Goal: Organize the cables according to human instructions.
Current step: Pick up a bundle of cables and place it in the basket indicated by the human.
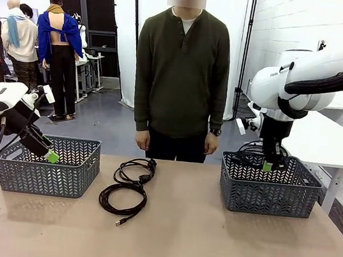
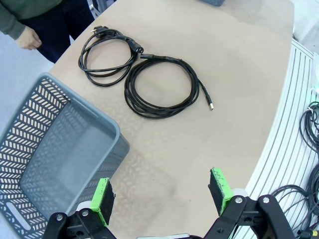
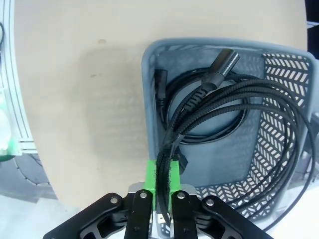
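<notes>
Right pincer [image 3: 163,169] clamps a braided cable [image 3: 197,112] above the right basket [image 3: 146,79]; loops could snag the rim on release. Left pincer [image 2: 160,183] gapes empty.

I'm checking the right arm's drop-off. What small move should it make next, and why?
Probably open the right gripper and let go. Its jaws are shut on a braided cable whose loops hang over and into the right basket, so releasing should drop it inside, though a loop may catch on the rim.
</notes>
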### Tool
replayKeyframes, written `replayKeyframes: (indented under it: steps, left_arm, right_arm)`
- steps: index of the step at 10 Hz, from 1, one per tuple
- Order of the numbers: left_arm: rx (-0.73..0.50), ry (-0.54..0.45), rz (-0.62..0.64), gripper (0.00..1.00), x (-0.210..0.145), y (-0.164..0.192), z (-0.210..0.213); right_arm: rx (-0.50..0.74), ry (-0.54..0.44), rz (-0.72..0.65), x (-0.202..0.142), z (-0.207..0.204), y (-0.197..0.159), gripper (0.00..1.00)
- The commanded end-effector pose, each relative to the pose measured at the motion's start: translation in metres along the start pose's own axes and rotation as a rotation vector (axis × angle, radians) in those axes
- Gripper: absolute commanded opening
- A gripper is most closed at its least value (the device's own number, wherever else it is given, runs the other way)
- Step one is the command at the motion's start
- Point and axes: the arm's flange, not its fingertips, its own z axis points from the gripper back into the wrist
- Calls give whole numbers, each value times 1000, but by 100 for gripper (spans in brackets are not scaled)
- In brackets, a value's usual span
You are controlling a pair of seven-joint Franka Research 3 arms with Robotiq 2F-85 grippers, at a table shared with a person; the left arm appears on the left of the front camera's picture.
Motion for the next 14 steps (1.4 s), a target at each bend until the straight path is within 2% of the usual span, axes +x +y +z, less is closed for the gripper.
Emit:
replayKeyframes:
  steps: [1, 5, 9, 11, 14]
  left_arm:
    - [-18, -13, -11, 100, -2, 3, 0]
    - [-18, -13, -11, 100, -2, 3, 0]
    - [-18, -13, -11, 100, -2, 3, 0]
    - [-18, -13, -11, 100, -2, 3, 0]
    - [-18, -13, -11, 100, -2, 3, 0]
  right_arm:
    - [0, 0, 0, 0, 0, 0, 0]
    - [-21, 48, 12, -13, -18, -23, 0]
    - [-6, 18, 26, -26, -39, -34, 0]
    - [-53, 1, 27, -26, -49, -40, 0]
    - [-52, -9, 31, -24, -52, -40, 59]
